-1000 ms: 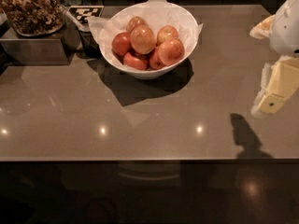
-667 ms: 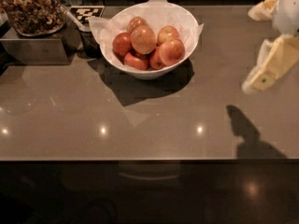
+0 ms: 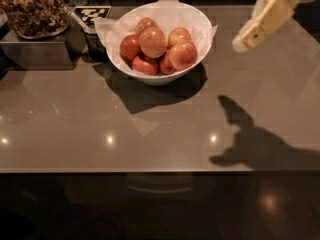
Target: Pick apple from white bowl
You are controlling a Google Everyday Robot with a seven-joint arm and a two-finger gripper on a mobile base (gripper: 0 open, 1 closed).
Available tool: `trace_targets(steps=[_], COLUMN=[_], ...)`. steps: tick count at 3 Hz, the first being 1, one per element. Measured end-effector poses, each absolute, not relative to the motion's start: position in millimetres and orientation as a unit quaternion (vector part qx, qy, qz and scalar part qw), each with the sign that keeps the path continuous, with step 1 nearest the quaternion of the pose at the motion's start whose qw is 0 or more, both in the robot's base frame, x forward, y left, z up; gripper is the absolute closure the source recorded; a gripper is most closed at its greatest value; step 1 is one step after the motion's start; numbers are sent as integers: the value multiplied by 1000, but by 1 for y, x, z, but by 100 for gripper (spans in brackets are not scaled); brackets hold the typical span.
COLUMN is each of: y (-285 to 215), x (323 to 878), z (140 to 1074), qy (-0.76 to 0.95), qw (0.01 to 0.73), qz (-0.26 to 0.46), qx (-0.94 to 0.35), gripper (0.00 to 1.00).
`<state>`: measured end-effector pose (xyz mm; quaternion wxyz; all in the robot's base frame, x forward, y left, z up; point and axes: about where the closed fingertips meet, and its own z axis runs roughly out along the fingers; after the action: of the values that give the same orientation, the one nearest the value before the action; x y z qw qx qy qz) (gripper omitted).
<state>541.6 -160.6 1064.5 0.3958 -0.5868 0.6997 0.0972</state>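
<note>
Large orange-red apple (image 3: 152, 41): atop smaller red apples in wide glossy white bowl (image 3: 155, 77), far centre. Cream gripper (image 3: 242, 42): far right, apart from bowl, above grey table (image 3: 100, 124); fully open.

No readable words, brands or numbers anywhere. Only a black-and-white checkered marker card (image 3: 91, 15), without letters, just behind and left of the white bowl (image 3: 161, 78), near the glass container of nuts (image 3: 37, 31). Pale gripper (image 3: 243, 41) at upper right above the table (image 3: 75, 129), bearing no legible marking.
</note>
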Motion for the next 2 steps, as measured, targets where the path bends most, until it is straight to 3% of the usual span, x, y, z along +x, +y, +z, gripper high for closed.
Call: trace_targets(steps=[2], y=[-152], x=[556], z=[1057], qy=[704], qw=[405], qz=[102], qx=[-574], gripper=[0])
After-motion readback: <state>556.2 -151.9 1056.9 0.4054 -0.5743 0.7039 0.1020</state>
